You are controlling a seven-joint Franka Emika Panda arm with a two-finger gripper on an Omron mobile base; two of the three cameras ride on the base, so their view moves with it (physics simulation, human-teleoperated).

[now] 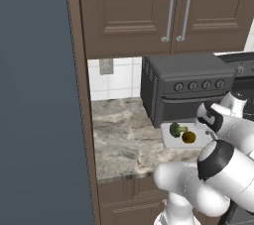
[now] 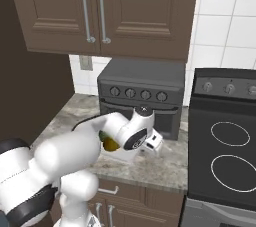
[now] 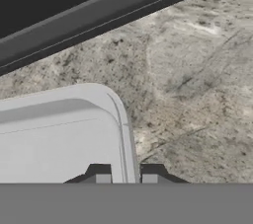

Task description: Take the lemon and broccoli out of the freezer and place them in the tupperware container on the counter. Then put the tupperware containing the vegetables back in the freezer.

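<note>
Fingers [image 3: 101,174] of the white arm's gripper [image 3: 125,177] are seen drawn almost together over the right wall of the tupperware container [image 3: 74,119], one dark tip on the inside and one on the outside, so that the thin rim is pinched between them. From the left base camera the pale tray [image 1: 171,141] is shown lying flat on the marbled desk [image 1: 124,140], just in front of the dark toaster oven [image 1: 186,87], with the wrist lowered over its right end. Inside it the broccoli [image 1: 176,130] and the lemon [image 1: 188,137] are seen side by side, the dark green floret to the left and nearer the oven, the yellow-orange fruit to the right and nearer the desk's front edge. From the right base camera the lemon [image 2: 109,144] is glimpsed behind the forearm, with a sliver of green above it, and the gripper is seen just to the right of the white wrist. The freezer [image 1: 39,100] is shown as a tall blue-grey slab along the left of the left base picture, well apart from the tray. A black cooktop [image 2: 225,156] is seen to the right of the desk [image 2: 165,163], and brown wall cabinets [image 2: 110,11] with long grey handles are hung above the oven [image 2: 140,96].
</note>
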